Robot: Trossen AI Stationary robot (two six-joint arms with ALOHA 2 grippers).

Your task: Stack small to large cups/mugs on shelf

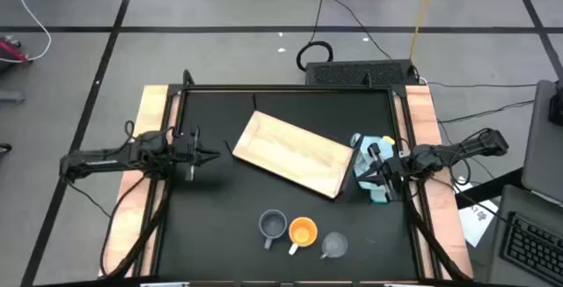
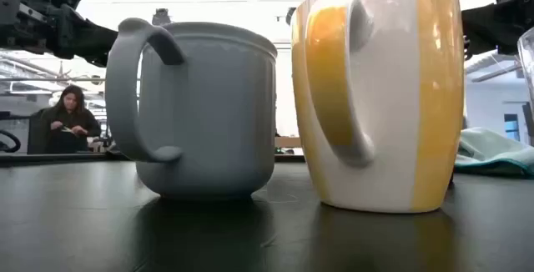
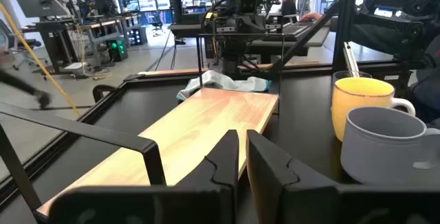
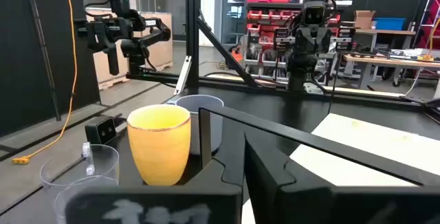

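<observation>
Since nothing yet stands on the shelf (image 1: 293,153), which lies bare and slanted across the middle of the high view, the task looks to be at its very start, with no cup picked. Both arms wait at the table's sides, well apart from the cups: the left gripper (image 1: 206,154) sits at the left of centre, just off the shelf's left end, and the right gripper (image 1: 370,172) at the right, over a light blue cloth (image 1: 373,144) beside the shelf's right end. The left gripper's fingers (image 3: 228,157) stand nearly together with a thin gap and hold nothing; the right one's look likewise close-set and empty. The three cups stand in a row at the lower middle of the high view: grey mug (image 1: 273,226), orange mug (image 1: 303,231), glass (image 1: 334,246), close beside one another. By my judgement, the next move calls for one arm to spread its fingers and reach down to that row, likely for the largest cup as the base.
</observation>
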